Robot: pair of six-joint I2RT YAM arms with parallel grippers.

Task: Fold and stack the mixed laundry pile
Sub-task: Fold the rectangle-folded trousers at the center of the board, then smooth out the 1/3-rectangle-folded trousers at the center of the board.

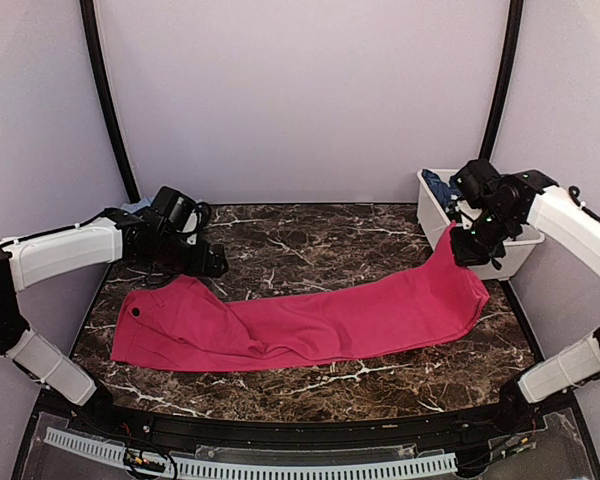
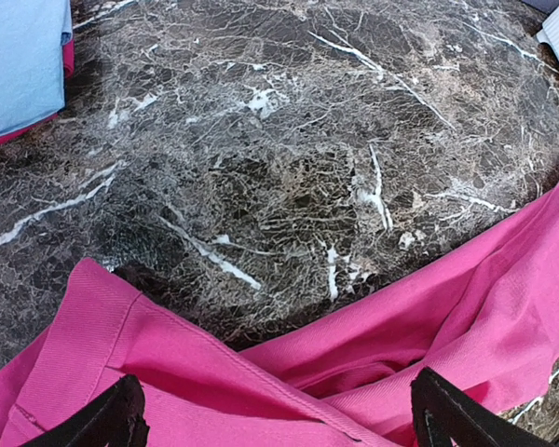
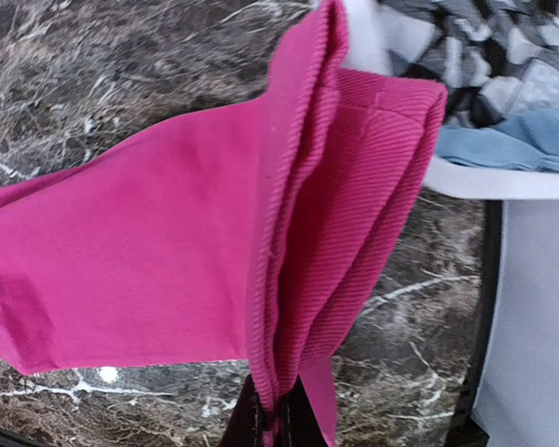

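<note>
A large magenta-pink garment [image 1: 310, 325] lies stretched across the dark marbled table [image 1: 310, 240], running from the left front side toward the right rear. Its left end is flat on the table with a small dark button showing, while its right end rises off the surface. The right tool [image 1: 467, 250] is pressed together on that raised end, pinching several bunched layers of the ribbed pink fabric between its fingers [image 3: 261, 424], so the cloth hangs up from the table just beside the white tub [image 1: 515, 255]. The tub stands at the table's right rear edge and holds a dark navy-blue garment [image 1: 438, 185], a grey-and-white patterned garment [image 3: 484, 56] and a light blue shirt [image 3: 512, 144] lying against its rim. The left tool [image 1: 212, 265] is spread wide and holds nothing; it hovers at the left rear of the table, just over the upper edge of the pink garment's left end, with both fingertips [image 2: 112, 419] above pink folds in the wrist view. Farther off on the left, a folded light blue cloth [image 2: 19, 65] rests on top of another pink piece.
</note>
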